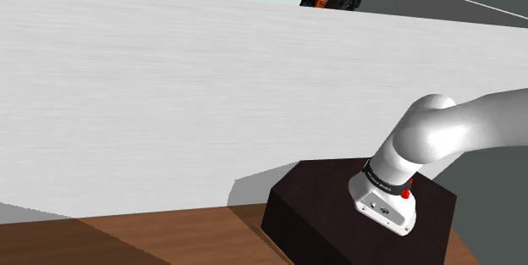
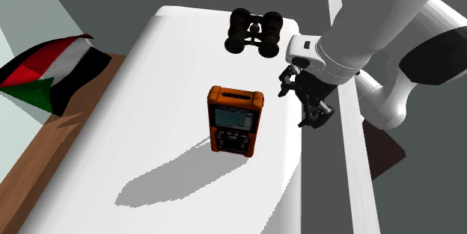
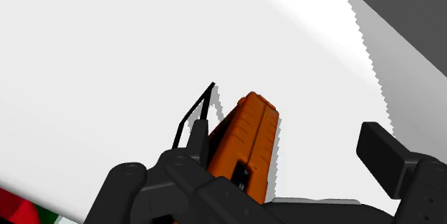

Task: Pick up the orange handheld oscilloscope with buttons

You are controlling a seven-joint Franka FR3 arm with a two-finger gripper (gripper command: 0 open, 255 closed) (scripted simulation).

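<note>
Oscilloscope [image 2: 234, 120], orange, sits on the white table [image 2: 179, 60], long axis twelve-to-six in the second exterior view, at eight o'clock from the gripper [image 2: 305, 102], whose fingers stand apart, holding nothing.

Bright, even light on the white table [image 2: 187, 45], a grey jagged-edged shadow beside the orange oscilloscope [image 2: 235, 120]

the orange oscilloscope [image 2: 235, 120] sits on the white table [image 2: 172, 60], the black gripper [image 2: 301, 104] near it, not touching.
</note>
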